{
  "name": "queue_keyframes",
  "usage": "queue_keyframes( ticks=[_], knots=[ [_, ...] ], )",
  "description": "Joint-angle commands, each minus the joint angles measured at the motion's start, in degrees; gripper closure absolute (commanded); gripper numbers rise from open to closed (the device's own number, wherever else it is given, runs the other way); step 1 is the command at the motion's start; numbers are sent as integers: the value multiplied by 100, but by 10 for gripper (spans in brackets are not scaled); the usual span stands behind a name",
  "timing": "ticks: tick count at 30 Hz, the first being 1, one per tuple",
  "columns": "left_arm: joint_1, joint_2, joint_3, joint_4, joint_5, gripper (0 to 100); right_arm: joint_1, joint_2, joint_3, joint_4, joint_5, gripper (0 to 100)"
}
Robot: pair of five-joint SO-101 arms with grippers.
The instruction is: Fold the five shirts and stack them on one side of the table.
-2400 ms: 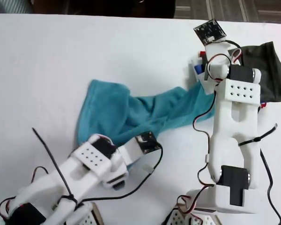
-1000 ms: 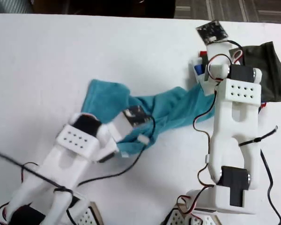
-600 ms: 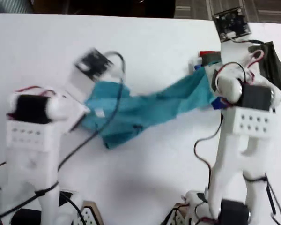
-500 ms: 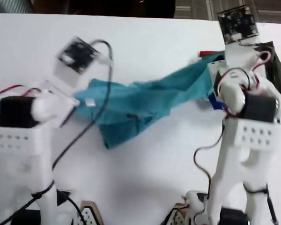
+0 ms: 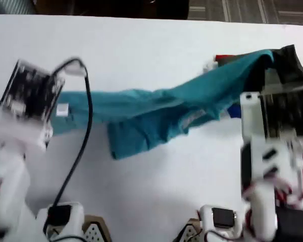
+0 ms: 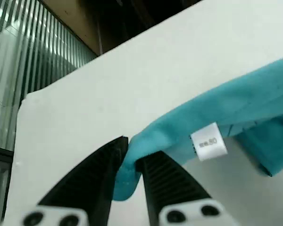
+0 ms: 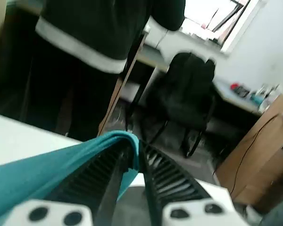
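"Where's the teal shirt [image 5: 156, 113] right now?"

"Strung out between the two arms. In the high view it runs from the middle left of the frame up to the upper right, above the white table [image 5: 141, 45]."

"Both ends held?"

"Yes. The left gripper [image 6: 132, 153] has its black jaws clenched on a bunched edge of the cloth, and a small white label [image 6: 208, 141] sewn to the shirt sits just beside the pinch. The right gripper [image 7: 135, 147] has its ribbed jaws pressed together on the other end, with the teal fabric draped over the tips."

"Is it pulled flat?"

"No. It is twisted into a long band, and a loose fold hangs from the middle toward the lower centre of the frame. Whether that fold touches the table I can't tell."

"Anything else up there?"

"A dark cloth [image 5: 292, 63] lies at the upper right corner of the table, behind the right arm [image 5: 272, 126]. The raised end of the teal shirt crosses in front of it. Just beside it something red [image 5: 223, 58] peeks out; too small to make out."

"And the left arm?"

"At the far left edge of the frame, its wrist camera board [image 5: 29, 91] tilted up with a black cable looping down from it."
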Motion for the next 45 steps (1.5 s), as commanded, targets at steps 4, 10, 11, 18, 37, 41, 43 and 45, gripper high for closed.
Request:
queue_keyframes(
  ticks=[4, 10, 11, 18, 37, 41, 43, 45],
  knots=[
    [-70, -387, 919, 9, -26, 975, 13, -75, -1125, -171, -53, 980],
    [-70, -668, 936, -70, -53, 975, -4, 585, -2092, -207, -18, 980],
    [-70, -721, 936, -70, -53, 975, -4, 690, -2347, -207, -18, 980],
    [-70, -826, 171, -26, -35, 975, -13, 1086, -3613, 215, -9, 980],
    [-79, -862, -1314, 62, -9, 975, -22, 998, -4176, 646, -44, 980],
    [-105, -862, -1604, 79, -9, 976, -22, 646, -4167, 646, -44, 980],
    [-264, -862, -1622, 79, -9, 976, -22, 541, -4114, 646, -53, 980],
    [-396, -835, -1578, 79, -9, 976, -22, 567, -3991, 646, -53, 980]
  ],
)
